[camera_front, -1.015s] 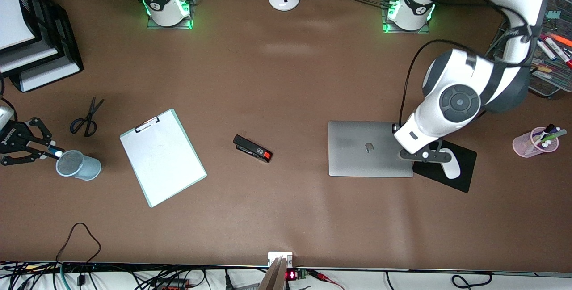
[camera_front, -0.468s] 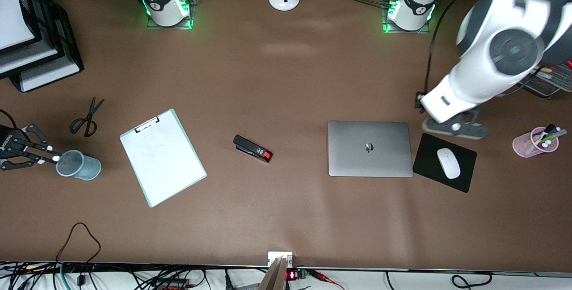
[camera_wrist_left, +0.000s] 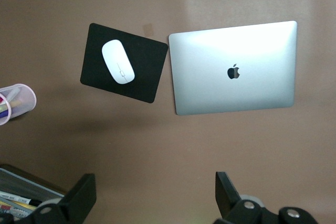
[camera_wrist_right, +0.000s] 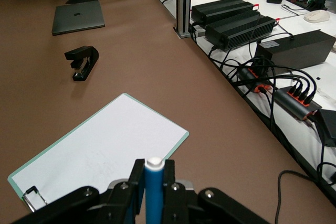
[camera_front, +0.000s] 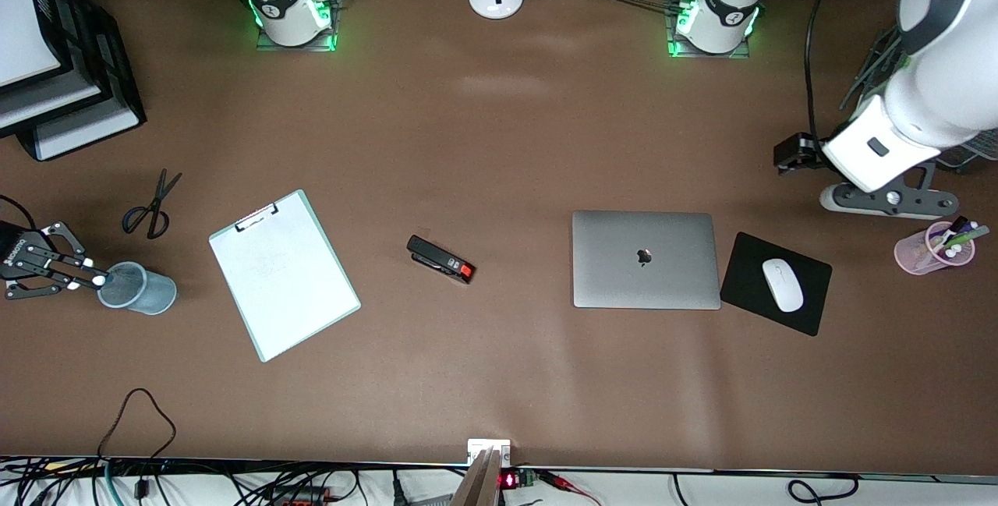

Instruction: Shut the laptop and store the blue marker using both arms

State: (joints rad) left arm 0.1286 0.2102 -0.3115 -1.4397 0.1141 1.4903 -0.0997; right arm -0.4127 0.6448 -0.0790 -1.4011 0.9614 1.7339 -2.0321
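Right hand (camera_front: 82,272), frame's left edge: pinching blue marker (camera_wrist_right: 154,192) at grey cup (camera_front: 137,288) rim for storing. Left hand (camera_wrist_left: 152,198): spread, above worktop (camera_front: 499,139) beside closed laptop (camera_front: 645,259), apparently finished.

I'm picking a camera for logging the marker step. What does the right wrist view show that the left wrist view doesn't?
Only the right wrist view shows the blue marker clamped in the right gripper, the clipboard and the stapler. Only the left wrist view shows the left gripper with fingers spread and the pink cup. Both show the closed laptop and mouse.
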